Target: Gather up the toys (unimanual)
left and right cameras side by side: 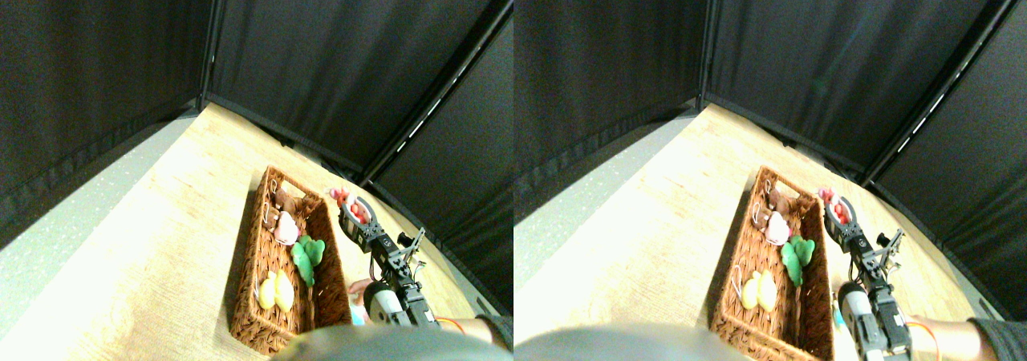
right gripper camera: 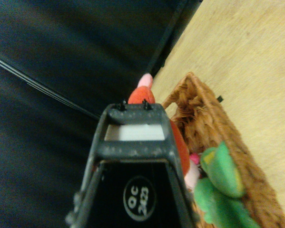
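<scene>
Jaws clamp red-orange toy (left and right cameras side by side: 360,211) beside basket (left and right cameras side by side: 245,297); pale wood tabletop (left and right cameras side by side: 184,217), black curtain walls (left and right cameras side by side: 321,56).

A staged lab test area is suggested: black curtains (left and right cameras side by side: 321,64) on dark frame poles (left and right cameras side by side: 210,40) are hung closely around a pale wood-grain bench (left and right cameras side by side: 184,208)
</scene>
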{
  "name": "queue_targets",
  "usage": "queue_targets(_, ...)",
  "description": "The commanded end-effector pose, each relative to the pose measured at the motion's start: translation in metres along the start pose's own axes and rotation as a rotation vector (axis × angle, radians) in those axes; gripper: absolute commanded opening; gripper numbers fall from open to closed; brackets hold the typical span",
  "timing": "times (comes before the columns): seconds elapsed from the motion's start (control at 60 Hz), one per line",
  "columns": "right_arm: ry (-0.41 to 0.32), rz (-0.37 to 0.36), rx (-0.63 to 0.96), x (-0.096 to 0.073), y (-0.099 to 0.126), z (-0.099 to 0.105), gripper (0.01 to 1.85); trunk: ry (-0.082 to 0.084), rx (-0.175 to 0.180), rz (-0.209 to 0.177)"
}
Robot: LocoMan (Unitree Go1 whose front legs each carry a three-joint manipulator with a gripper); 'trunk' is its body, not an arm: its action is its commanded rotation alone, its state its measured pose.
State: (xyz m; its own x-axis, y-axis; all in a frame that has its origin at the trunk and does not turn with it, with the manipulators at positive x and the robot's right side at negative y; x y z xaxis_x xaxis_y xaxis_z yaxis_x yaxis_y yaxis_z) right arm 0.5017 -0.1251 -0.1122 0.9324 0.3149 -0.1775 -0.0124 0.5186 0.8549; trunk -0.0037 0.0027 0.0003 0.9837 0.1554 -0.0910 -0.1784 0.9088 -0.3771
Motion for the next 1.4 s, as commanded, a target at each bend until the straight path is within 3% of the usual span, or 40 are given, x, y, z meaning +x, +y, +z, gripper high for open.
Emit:
queue_targets(0.017, 0.001, 0.010, 0.019, 0.002, 0.000, -0.003, 0.06, 0.011, -0.006, 0.038)
queue_targets(0.1, 0.024, 0.008, 0.020, 0.004, 0.002, -0.010, 0.06, 0.010, -0.011, 0.044)
queue_targets(0.25, 0.000, -0.050, 0.073, 0.005, 0.005, -0.020, 0.06, 0.014, -0.018, 0.050)
queue_targets(0.283, 0.038, -0.052, 0.088, 0.006, 0.004, -0.021, 0.06, 0.014, -0.017, 0.052)
queue_targets(0.317, 0.055, -0.083, 0.124, 0.006, 0.004, -0.022, 0.28, 0.015, -0.014, 0.054)
queue_targets(0.333, 0.055, -0.083, 0.124, 0.006, 0.004, -0.022, 0.28, 0.015, -0.014, 0.054)
queue_targets(0.4, 0.087, -0.115, 0.033, 0.004, 0.004, -0.020, 0.88, 0.017, -0.014, 0.055)
queue_targets(0.433, 0.088, -0.130, 0.042, 0.004, 0.004, -0.021, 1.04, 0.017, -0.014, 0.055)
queue_targets(0.633, 0.091, -0.120, 0.017, 0.001, 0.003, -0.017, 1.10, 0.023, 0.001, 0.036)
queue_targets(0.75, 0.053, -0.129, 0.032, -0.005, -0.004, -0.006, 1.25, 0.032, 0.016, 0.025)
queue_targets(0.983, -0.145, -0.156, 0.037, -0.024, -0.040, 0.028, 0.98, 0.050, 0.081, -0.030)
queue_targets(1.117, -0.302, -0.197, 0.032, -0.051, -0.067, 0.055, 0.91, 0.063, 0.123, -0.075)
queue_targets(1.25, -0.361, -0.204, 0.024, -0.079, -0.082, 0.069, 0.90, 0.076, 0.161, -0.115)
queue_targets(1.4, -0.416, -0.199, 0.135, -0.101, -0.093, 0.065, 0.91, 0.077, 0.188, -0.141)
